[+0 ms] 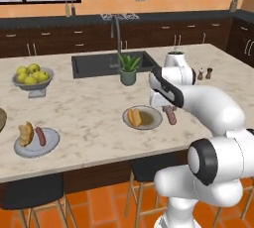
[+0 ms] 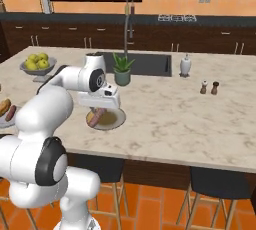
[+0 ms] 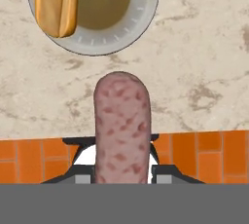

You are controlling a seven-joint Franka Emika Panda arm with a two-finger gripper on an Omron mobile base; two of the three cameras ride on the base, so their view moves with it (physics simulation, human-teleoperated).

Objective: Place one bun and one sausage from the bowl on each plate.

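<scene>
the gripper [image 1: 170, 109] is closed on a sausage [image 3: 121, 125], holding it above the counter [image 1: 94, 108] just beside a plate [image 3: 138, 28] with a bun [image 3: 57, 1].

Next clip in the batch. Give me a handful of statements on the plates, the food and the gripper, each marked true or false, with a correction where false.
1. The gripper is shut on a sausage. True.
2. The near plate already holds a bun. True.
3. The near plate already holds a sausage. False: it holds only the bun; the sausage is in the gripper, near the plate's edge.
4. The far plate holds nothing. False: a bun and a sausage lie on it.
5. The grey footed bowl holds yellow-green apples. True.
</scene>
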